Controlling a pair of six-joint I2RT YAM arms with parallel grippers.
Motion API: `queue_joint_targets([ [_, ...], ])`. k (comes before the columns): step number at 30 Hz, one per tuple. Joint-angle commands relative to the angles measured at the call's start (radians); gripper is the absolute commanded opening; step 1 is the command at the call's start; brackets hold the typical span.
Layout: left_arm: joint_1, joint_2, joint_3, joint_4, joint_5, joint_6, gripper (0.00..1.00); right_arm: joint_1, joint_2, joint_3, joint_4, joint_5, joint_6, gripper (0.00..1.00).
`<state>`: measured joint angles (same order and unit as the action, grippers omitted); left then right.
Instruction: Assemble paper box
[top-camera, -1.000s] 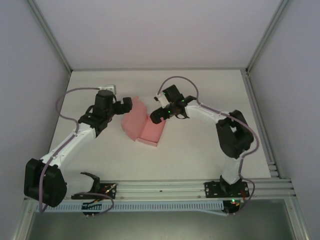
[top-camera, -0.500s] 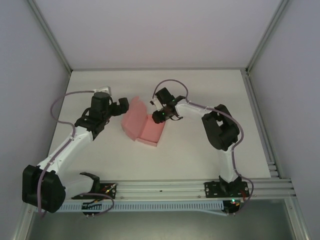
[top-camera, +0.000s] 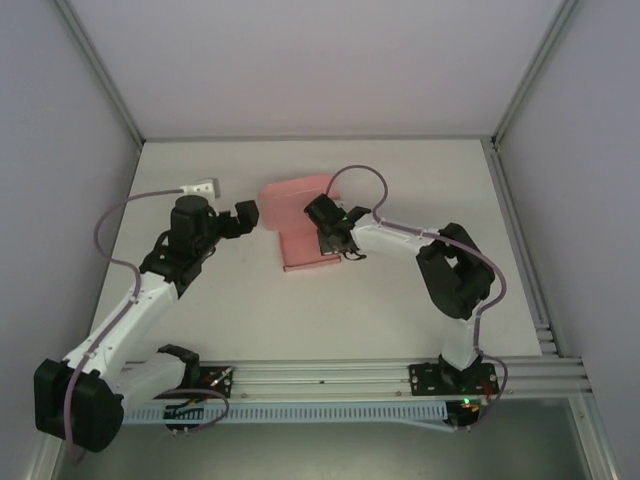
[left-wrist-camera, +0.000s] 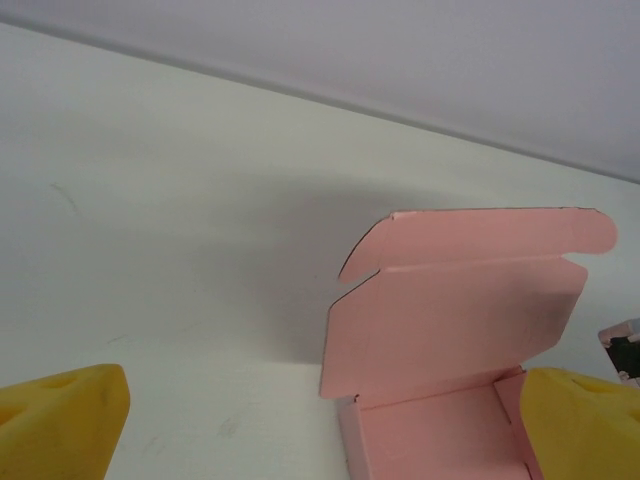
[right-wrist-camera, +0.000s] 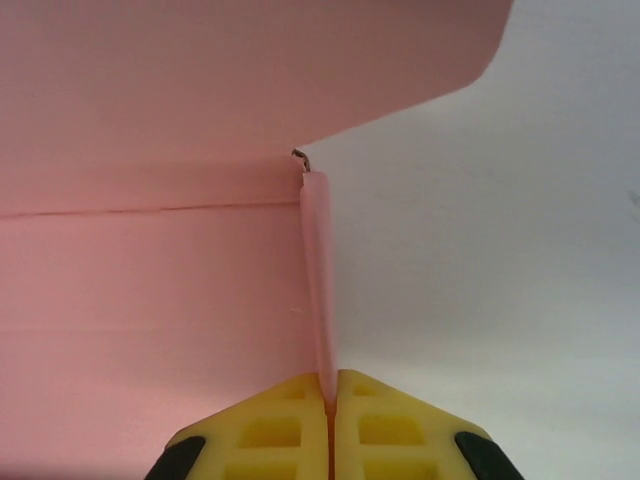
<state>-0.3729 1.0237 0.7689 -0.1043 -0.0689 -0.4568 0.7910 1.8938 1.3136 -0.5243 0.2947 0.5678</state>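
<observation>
On the tabletop (top-camera: 420, 290) we see the paper box (top-camera: 298, 252) with lid flap (left-wrist-camera: 470, 300) raised; our right pincer (right-wrist-camera: 328, 398) pinches its thin side wall (right-wrist-camera: 318, 280), likely to turn it straight, while the left pincer (top-camera: 247, 216) hovers wide open just beside, ready to fold

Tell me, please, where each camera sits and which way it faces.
Top external: above and behind both arms, looking down on them and the paper box.
Left wrist: well above the table, facing the box's raised lid, framed by the open left gripper.
Right wrist: close on the box wall, pinched by the right gripper.
All share the box.
</observation>
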Motion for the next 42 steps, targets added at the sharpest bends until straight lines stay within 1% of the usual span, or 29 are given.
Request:
queue_joint_targets([
  [1,0.006,0.009,-0.002,0.035,0.051,0.034,1.0,0.009,-0.044,-0.045,-0.05,0.062,0.153,0.03],
  [4,0.007,0.038,0.009,0.03,0.079,0.044,1.0,0.011,-0.057,-0.079,-0.016,0.028,0.163,0.07],
  [7,0.006,0.076,0.02,0.024,0.084,0.053,1.0,0.013,-0.077,-0.096,0.003,0.038,0.141,0.22],
  [9,0.006,0.105,0.031,0.019,0.098,0.07,1.0,0.013,-0.113,-0.105,0.01,0.068,0.118,0.41],
  [10,0.006,0.12,0.041,0.013,0.103,0.077,1.0,0.013,-0.139,-0.109,0.012,0.085,0.1,0.46],
  [12,0.006,0.155,0.064,0.007,0.134,0.11,1.0,0.009,-0.198,-0.118,0.029,0.112,0.051,0.62],
  [14,0.006,0.196,0.094,0.009,0.168,0.148,1.0,-0.01,-0.26,-0.131,0.059,0.128,-0.006,0.69],
  [15,0.007,0.22,0.107,0.017,0.187,0.171,1.0,-0.027,-0.288,-0.143,0.086,0.122,-0.04,0.77],
  [16,0.006,0.247,0.118,0.032,0.193,0.184,1.0,-0.051,-0.311,-0.157,0.118,0.103,-0.076,0.9],
  [17,0.008,0.283,0.136,0.034,0.19,0.188,1.0,-0.085,-0.331,-0.166,0.153,0.056,-0.116,1.0],
  [18,0.011,0.32,0.162,0.025,0.194,0.195,1.0,-0.123,-0.341,-0.171,0.184,0.006,-0.149,1.0],
  [19,0.014,0.355,0.191,0.019,0.211,0.21,1.0,-0.163,-0.346,-0.175,0.218,-0.076,-0.188,1.0],
  [21,0.016,0.436,0.249,0.014,0.263,0.256,1.0,-0.238,-0.339,-0.162,0.279,-0.275,-0.292,1.0],
  [23,0.019,0.507,0.291,0.025,0.308,0.299,1.0,-0.286,-0.306,-0.142,0.326,-0.393,-0.409,1.0],
  [26,0.02,0.605,0.353,0.015,0.358,0.367,1.0,-0.316,-0.227,-0.091,0.316,-0.467,-0.569,1.0],
  [29,0.027,0.668,0.399,0.003,0.439,0.414,1.0,-0.341,-0.143,-0.001,0.213,-0.518,-0.647,1.0],
  [30,0.027,0.682,0.415,-0.011,0.444,0.425,1.0,-0.348,-0.123,0.024,0.191,-0.519,-0.644,0.98],
  [33,0.028,0.711,0.447,-0.047,0.457,0.459,0.98,-0.367,-0.097,0.051,0.17,-0.568,-0.654,0.86],
  [36,0.027,0.719,0.448,-0.056,0.514,0.489,0.95,-0.375,-0.084,0.047,0.159,-0.628,-0.676,0.74],
  [37,0.028,0.72,0.448,-0.062,0.538,0.524,0.93,-0.375,-0.082,0.044,0.156,-0.655,-0.688,0.71],
  [38,0.028,0.722,0.448,-0.069,0.553,0.537,0.89,-0.375,-0.08,0.041,0.155,-0.673,-0.692,0.69],
  [40,0.028,0.72,0.445,-0.072,0.561,0.547,0.77,-0.376,-0.076,0.042,0.144,-0.688,-0.691,0.54],
  [41,0.027,0.72,0.447,-0.075,0.561,0.549,0.72,-0.375,-0.074,0.046,0.137,-0.68,-0.688,0.53],
  [42,0.028,0.722,0.447,-0.079,0.561,0.549,0.66,-0.375,-0.075,0.045,0.136,-0.67,-0.684,0.49],
])
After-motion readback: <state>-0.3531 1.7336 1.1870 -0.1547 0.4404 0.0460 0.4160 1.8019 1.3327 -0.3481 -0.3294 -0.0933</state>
